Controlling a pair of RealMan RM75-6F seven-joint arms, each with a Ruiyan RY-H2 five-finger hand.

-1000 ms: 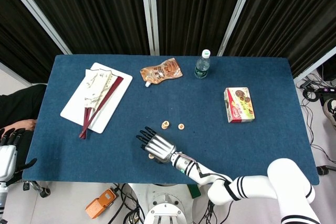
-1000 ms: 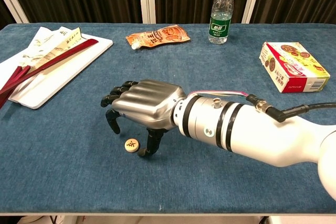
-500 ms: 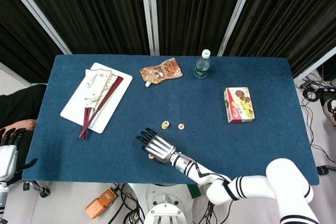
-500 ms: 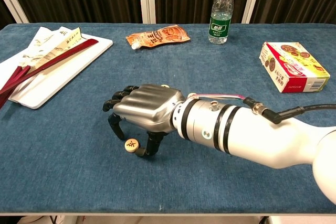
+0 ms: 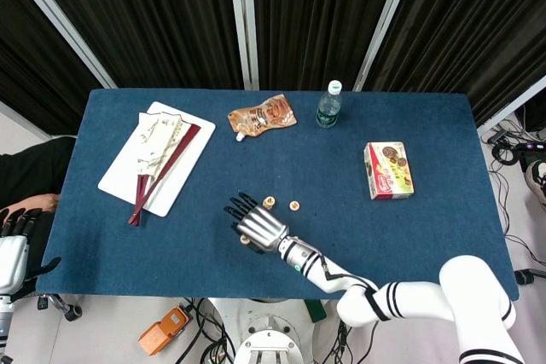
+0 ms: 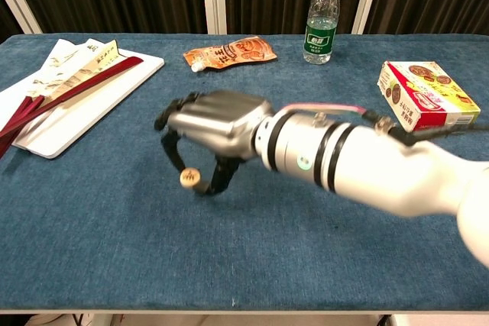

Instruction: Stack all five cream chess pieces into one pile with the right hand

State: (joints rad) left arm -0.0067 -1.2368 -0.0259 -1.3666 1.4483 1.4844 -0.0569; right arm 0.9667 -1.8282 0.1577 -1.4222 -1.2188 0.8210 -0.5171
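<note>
We see the right hand point(image 6: 218, 124) pinching one cream chess piece point(image 6: 189, 178) between thumb and a finger, the other fingers stretched out forward, away from it. A second ago that piece lay flat on the blue counter point(image 6: 114, 219) under the hand; now it hangs clear of the cloth, tipped partly on edge, and the hand has risen and moved away from the near edge. In the head view the right hand point(image 5: 258, 226) now sits just below the two cream pieces on the counter, the left one point(image 5: 269, 202) close to its fingertips and the right one point(image 5: 294, 205) a little apart; earlier the hand lay only slightly lower. Whether the left one is a single piece or a small stack we cannot tell. The left hand point(image 5: 12, 249) hangs off the counter's left edge as before, fingers apart and holding nothing. The bottle point(image 6: 321, 17), snack box point(image 6: 426, 98), sauce pouch point(image 6: 229, 54) and white tray point(image 6: 53, 131) are unmoved.
</note>
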